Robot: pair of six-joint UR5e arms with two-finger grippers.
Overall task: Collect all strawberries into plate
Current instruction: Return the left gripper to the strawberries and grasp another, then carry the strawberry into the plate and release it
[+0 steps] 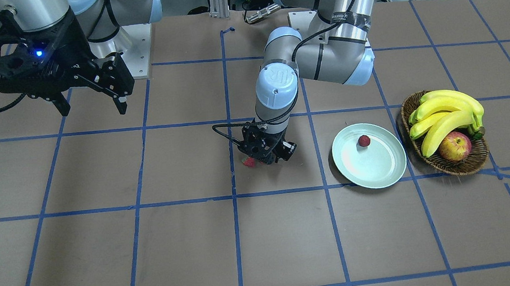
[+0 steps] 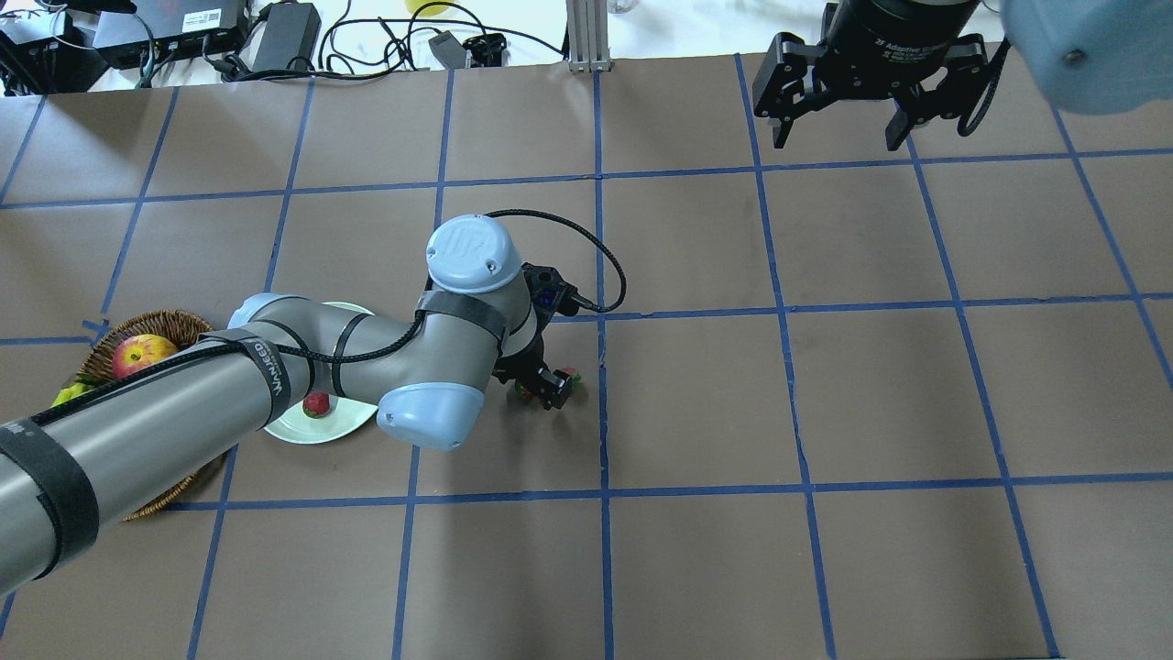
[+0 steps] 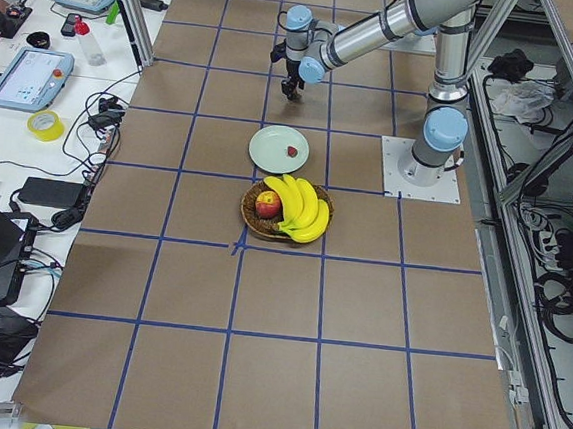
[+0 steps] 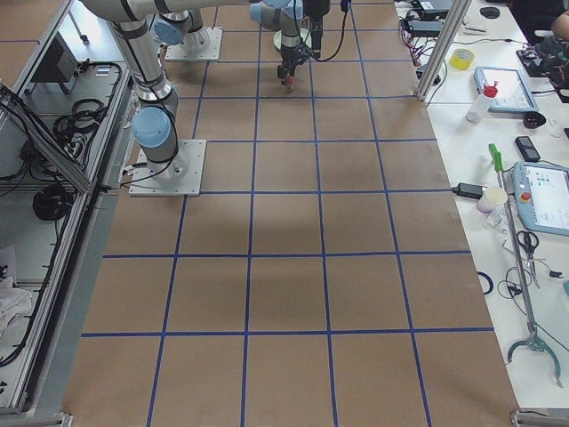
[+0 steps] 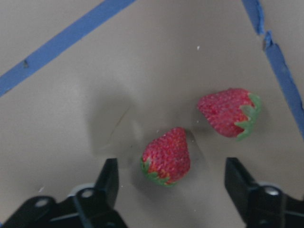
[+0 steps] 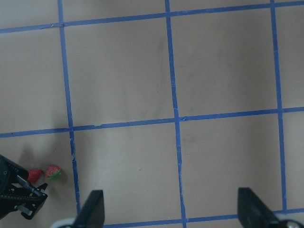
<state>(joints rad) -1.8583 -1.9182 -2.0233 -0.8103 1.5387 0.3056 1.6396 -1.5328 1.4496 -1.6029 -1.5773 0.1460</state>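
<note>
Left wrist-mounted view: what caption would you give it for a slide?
Open left tool straddling one strawberry on the brown table, a second strawberry lying beside it.

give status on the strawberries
Left gripper open, low over first strawberry, second strawberry beside it. Third strawberry on plate. Right gripper open, up high. Nothing in the way.

The near strawberry [image 5: 166, 156], red with a green top, lies on its side on the surface [image 5: 61, 104] between the spread fingers [image 5: 108, 179] of the left tool [image 5: 172, 173], touching neither. The far strawberry [image 5: 228, 113] lies just beyond the tool's tips. The third strawberry [image 1: 364, 140] rests on the pale round plate [image 1: 376, 172], well apart from the tool.
</note>
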